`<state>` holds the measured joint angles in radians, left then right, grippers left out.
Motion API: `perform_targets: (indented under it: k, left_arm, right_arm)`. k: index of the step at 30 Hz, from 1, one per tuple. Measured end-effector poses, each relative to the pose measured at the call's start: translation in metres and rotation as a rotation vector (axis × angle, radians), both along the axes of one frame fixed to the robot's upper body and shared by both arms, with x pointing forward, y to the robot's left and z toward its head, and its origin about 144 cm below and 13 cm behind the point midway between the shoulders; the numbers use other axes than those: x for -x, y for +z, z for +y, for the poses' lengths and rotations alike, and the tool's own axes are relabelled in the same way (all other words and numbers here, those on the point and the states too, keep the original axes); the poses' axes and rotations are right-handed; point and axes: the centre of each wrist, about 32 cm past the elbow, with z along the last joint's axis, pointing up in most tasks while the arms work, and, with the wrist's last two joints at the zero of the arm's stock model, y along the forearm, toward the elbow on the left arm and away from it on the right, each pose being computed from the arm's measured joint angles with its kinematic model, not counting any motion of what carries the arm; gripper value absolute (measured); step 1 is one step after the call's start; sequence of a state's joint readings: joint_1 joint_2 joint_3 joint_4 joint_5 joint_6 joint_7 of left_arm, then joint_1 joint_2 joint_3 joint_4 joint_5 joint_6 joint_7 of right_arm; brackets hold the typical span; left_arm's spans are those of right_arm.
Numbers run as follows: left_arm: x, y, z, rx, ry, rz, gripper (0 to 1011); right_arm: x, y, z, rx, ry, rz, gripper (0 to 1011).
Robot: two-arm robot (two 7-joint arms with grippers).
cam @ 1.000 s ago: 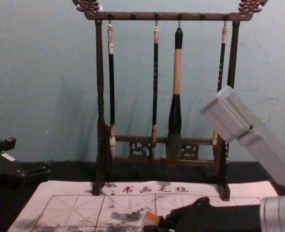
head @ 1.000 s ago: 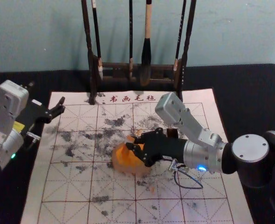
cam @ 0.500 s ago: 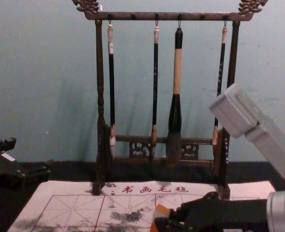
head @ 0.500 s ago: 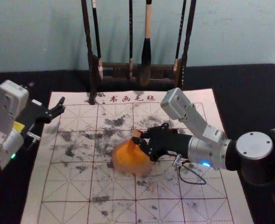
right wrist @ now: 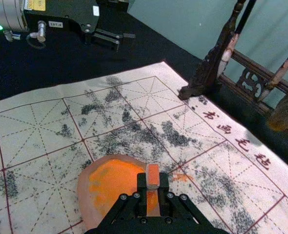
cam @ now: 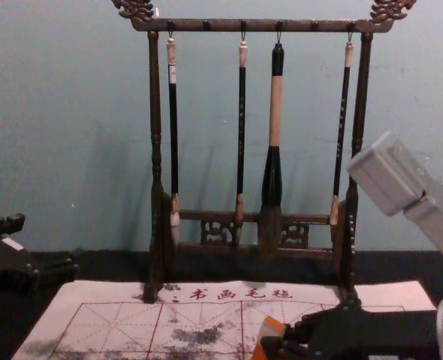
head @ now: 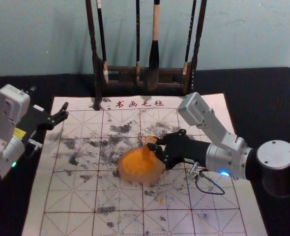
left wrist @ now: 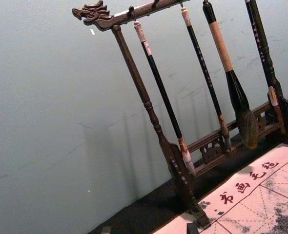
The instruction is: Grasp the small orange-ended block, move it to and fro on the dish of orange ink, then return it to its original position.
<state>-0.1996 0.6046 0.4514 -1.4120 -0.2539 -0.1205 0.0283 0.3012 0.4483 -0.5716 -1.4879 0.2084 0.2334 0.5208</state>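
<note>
Your right gripper (head: 155, 146) has its jaws closed on the orange-ended block (right wrist: 153, 176), at the ink dish's (right wrist: 87, 200) far right part; contact is unclear. Grasping is complete, inking seems under way, return remains. Your left gripper (head: 64, 112) is parked left, jaws wide.

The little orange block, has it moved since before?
Yes, to the robot's right. In the chest view, the block now shows right of the middle red line it earlier overlapped.
</note>
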Motion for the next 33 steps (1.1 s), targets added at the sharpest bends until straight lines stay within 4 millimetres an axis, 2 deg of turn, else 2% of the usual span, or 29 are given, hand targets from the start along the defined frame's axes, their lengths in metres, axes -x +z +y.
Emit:
perform_targets:
  k: [33]
  left_arm:
    - [0.000,0.000,0.000,0.000,0.000,0.000,1001]
  right_arm:
    - [0.021,0.002,-0.005,-0.010,0.035,0.027,129]
